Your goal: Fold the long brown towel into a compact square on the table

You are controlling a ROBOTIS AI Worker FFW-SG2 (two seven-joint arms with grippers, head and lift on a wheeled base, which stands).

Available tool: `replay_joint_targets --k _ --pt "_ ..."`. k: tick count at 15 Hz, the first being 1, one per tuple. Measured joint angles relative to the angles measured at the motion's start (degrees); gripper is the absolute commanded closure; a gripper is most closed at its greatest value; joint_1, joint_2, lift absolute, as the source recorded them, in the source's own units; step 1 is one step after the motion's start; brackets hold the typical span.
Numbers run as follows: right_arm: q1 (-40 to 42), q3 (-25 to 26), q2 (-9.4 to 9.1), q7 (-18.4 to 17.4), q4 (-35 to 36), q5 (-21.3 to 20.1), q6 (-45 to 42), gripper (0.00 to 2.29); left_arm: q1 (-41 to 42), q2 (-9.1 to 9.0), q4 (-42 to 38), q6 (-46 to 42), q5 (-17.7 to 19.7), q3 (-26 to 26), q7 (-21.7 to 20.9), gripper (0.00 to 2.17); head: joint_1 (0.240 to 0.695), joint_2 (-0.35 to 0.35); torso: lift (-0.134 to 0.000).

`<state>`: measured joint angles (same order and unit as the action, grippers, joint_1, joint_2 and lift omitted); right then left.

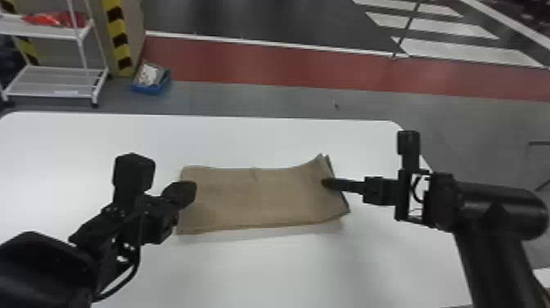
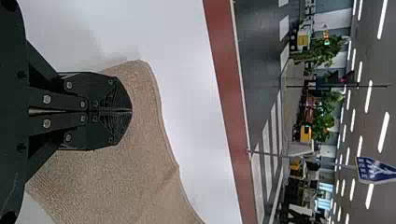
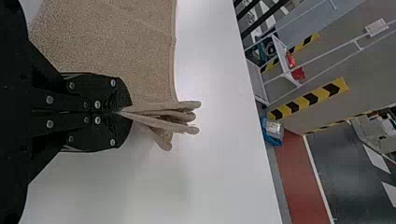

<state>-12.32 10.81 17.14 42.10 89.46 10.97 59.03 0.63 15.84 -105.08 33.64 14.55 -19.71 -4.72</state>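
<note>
- Long brown towel (image 1: 258, 196), soft and layered, is laid crosswise on the smooth white desk (image 1: 266, 270) as a flat rectangle between two black grippers; a further fold across its length is probably needed for a square.
- Along the near edge (image 1: 262, 226), a slight slant is shown; if the fold is made without correction, a skewed shape could be produced.
- At the left end, the left gripper (image 1: 187, 192) is held over the cloth with its jaws closed together, and no fabric is seen between them. Whether the towel is pressed cannot be told; if it is pressed there during a pull, the layers could be dragged or wrinkled.
- At the right end, several layers are pinched in the clenched jaws of the right gripper (image 1: 326, 183). Should an inner layer be caught poorly, it could be left behind when the end is lifted.
- Beyond those jaws, loose folded edges (image 3: 187, 129) are fanned out and could be tucked under crookedly.
- Farthest, the far right corner (image 1: 320, 159) is peaked upward; through uneven tension, it could be twisted or flopped over.
</note>
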Motion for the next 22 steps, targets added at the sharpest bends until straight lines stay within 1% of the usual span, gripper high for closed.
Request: replay_joint_targets --k 5,7,9,12,14,16,19,22 --pt "-0.04 -0.05 0.28 0.24 0.21 0.13 0.97 1.29 -3.12 -0.19 5.68 0.17 -1.51 -0.77 -0.76 1.91 0.695 -0.193 -0.124" --pt "0.08 0.06 0.46 0.94 1.11 0.66 2.66 1.29 -3.57 -0.34 7.42 0.24 -3.03 -1.06 -1.44 1.92 0.695 -0.189 -0.124" --pt "0.45 0.06 0.46 1.02 3.9 2.25 5.89 1.29 -3.78 -0.41 8.69 0.23 -4.0 -1.5 -1.59 1.91 0.695 -0.181 -0.124" --pt "0.46 -0.13 0.02 0.09 9.92 5.94 11.7 1.29 -3.49 -0.23 8.98 0.23 -4.08 -2.04 -1.6 1.92 0.695 -0.154 -0.124" --pt "-0.33 -0.39 -0.8 -0.42 13.49 8.2 14.85 1.29 -3.04 -0.25 8.74 0.24 -4.02 -2.33 -1.59 1.92 0.695 -0.139 -0.124" --pt "-1.84 -0.81 -2.15 -1.09 15.38 9.5 17.45 1.29 -2.86 -0.42 8.61 0.46 -4.06 -2.8 -1.53 1.91 0.695 -0.116 -0.124" --pt "-3.15 -1.09 -4.47 -1.33 15.72 11.36 18.04 1.29 -2.63 -0.45 7.43 2.06 -4.08 -3.23 -1.52 1.92 0.695 -0.096 -0.124" --pt "-3.84 -1.57 -6.74 -1.32 14.83 12.26 17.57 1.29 -1.83 -0.53 5.38 4.02 -4.03 -3.75 -1.31 1.91 0.695 -0.078 -0.124"
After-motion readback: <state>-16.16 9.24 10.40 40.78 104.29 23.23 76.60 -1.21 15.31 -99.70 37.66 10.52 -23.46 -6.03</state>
